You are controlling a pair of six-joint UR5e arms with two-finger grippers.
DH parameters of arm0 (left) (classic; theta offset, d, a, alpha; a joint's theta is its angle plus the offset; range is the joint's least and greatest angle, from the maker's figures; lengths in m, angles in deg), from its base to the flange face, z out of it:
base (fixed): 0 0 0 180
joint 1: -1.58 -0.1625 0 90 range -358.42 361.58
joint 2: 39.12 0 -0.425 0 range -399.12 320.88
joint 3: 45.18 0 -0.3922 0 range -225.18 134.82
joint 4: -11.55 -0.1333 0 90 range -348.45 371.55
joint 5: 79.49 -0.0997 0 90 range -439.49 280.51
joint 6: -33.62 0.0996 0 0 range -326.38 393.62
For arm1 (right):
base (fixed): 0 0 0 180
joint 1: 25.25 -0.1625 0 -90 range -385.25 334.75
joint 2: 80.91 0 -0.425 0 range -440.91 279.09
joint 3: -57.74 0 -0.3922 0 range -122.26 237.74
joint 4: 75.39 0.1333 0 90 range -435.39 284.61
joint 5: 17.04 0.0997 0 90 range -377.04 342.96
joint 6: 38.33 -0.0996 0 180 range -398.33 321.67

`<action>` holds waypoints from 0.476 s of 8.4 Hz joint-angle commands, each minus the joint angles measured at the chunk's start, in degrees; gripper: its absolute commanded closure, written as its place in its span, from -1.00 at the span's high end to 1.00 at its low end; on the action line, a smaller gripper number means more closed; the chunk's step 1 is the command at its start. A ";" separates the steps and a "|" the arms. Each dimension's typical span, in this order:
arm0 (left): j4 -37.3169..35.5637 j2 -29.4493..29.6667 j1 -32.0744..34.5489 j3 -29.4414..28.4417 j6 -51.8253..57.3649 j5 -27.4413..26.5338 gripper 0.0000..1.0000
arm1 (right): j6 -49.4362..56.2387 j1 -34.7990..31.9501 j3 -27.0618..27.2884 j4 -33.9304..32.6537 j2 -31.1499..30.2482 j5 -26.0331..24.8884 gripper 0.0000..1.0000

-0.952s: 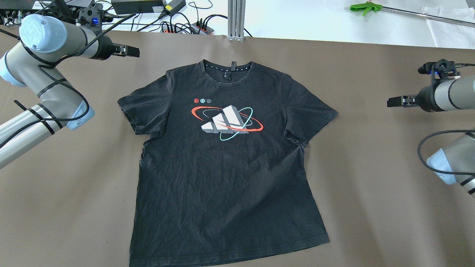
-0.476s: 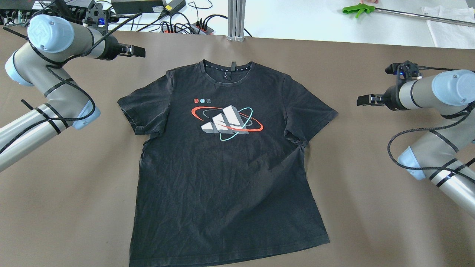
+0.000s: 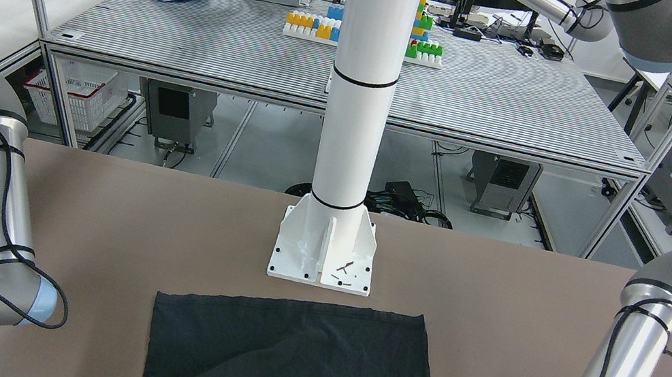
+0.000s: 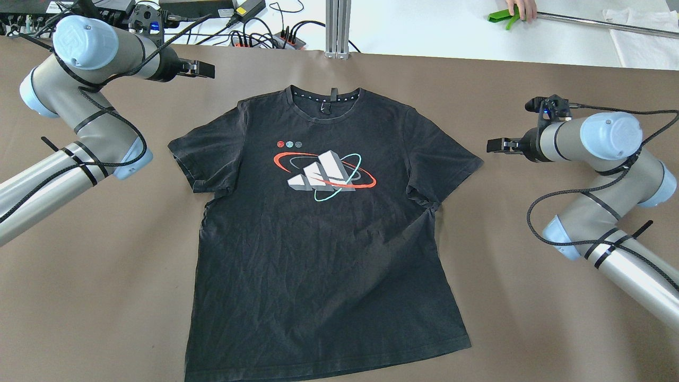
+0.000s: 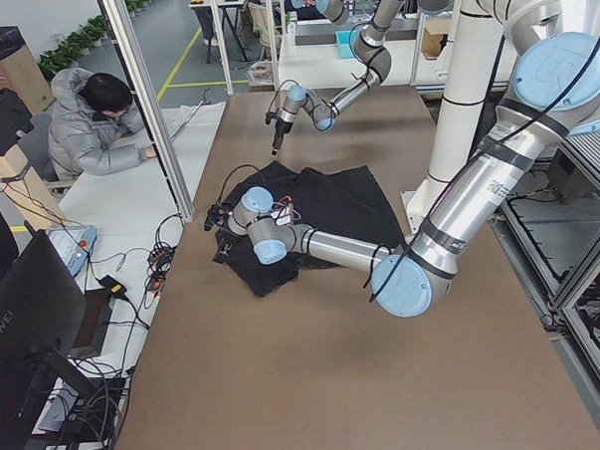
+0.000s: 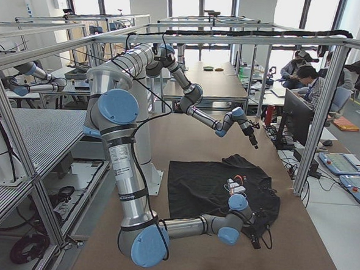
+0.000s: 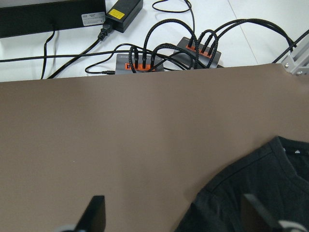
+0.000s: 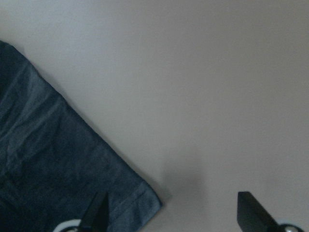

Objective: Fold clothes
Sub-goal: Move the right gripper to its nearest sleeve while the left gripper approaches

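Observation:
A black T-shirt (image 4: pixel 318 249) with a red, white and teal chest print lies flat and face up on the brown table, collar at the far side. Its hem shows in the front-facing view (image 3: pixel 292 360). My left gripper (image 4: pixel 204 69) is open and empty, above the table beyond the shirt's left shoulder; its wrist view shows the shoulder and collar edge (image 7: pixel 256 188) under the right finger. My right gripper (image 4: pixel 496 144) is open and empty, just right of the right sleeve; its wrist view shows the sleeve corner (image 8: pixel 53 164) by the left finger.
Power strips and cables (image 4: pixel 254 37) lie past the table's far edge at the left. An aluminium post (image 4: pixel 337 26) stands behind the collar. A person's hand holds a green-handled tool (image 4: pixel 501 16) at the far right. The white pole's base plate (image 3: pixel 323 262) stands near the hem.
My right gripper has moved left, close to the right sleeve. My left gripper has moved a little right towards the left shoulder. The shirt has not moved.

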 commanded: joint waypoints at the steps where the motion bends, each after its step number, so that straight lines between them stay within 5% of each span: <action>1: -0.03 0.13 0.00 -0.01 -0.01 -0.11 1.00 | -2.86 2.87 -0.45 0.00 0.89 -3.34 0.88; 4: -0.03 0.13 0.00 -0.09 0.08 -0.11 1.00 | -3.74 3.50 -2.72 0.00 2.21 -3.71 0.85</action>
